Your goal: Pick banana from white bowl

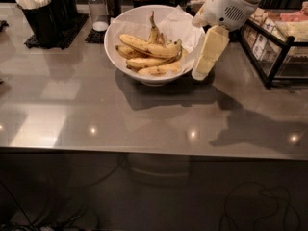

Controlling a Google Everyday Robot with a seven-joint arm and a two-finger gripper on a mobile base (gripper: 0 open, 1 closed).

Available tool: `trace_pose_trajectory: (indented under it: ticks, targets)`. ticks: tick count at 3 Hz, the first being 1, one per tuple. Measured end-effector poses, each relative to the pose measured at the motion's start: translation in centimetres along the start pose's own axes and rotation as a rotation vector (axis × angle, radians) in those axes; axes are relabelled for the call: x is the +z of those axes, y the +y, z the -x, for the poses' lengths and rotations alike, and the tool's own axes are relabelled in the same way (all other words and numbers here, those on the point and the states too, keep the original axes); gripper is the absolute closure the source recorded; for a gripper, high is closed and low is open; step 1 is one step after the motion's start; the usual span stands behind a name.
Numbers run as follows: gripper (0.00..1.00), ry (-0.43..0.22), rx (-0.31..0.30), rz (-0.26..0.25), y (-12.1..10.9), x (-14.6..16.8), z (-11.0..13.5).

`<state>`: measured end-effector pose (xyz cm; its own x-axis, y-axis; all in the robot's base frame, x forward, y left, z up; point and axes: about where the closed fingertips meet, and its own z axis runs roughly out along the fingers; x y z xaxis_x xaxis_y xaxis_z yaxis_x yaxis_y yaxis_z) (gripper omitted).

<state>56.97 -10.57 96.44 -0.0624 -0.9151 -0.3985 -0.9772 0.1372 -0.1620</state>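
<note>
The white bowl (115,57), lined with crinkled white paper, stands at the back middle of the grey counter. Several bananas lie in it. The longest banana (144,44), yellow with brown freckles, lies on top and runs from upper left to right. My gripper (201,74) hangs from the white arm at the upper right and points down to the left. Its cream tip is just outside the bowl's right rim, well above the counter. It holds nothing that I can see.
Black cup holders with white utensils (41,13) stand at the back left. Two shakers (98,4) stand behind the bowl. A black wire rack with packets (274,42) stands at the right, close to the arm. The counter's front edge (154,150) runs across.
</note>
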Motion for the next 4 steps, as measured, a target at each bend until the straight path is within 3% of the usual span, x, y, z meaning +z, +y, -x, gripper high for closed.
trace_pose_trajectory:
  ticks: [1,2,4]
  targets:
    - [0.00,-0.025,-0.035,0.033,-2.28,2.06,3.04]
    - [0.00,-0.035,-0.039,0.022,-2.69,2.14,3.51]
    - [0.36,-0.046,-0.018,0.022,-3.14,2.90,3.19]
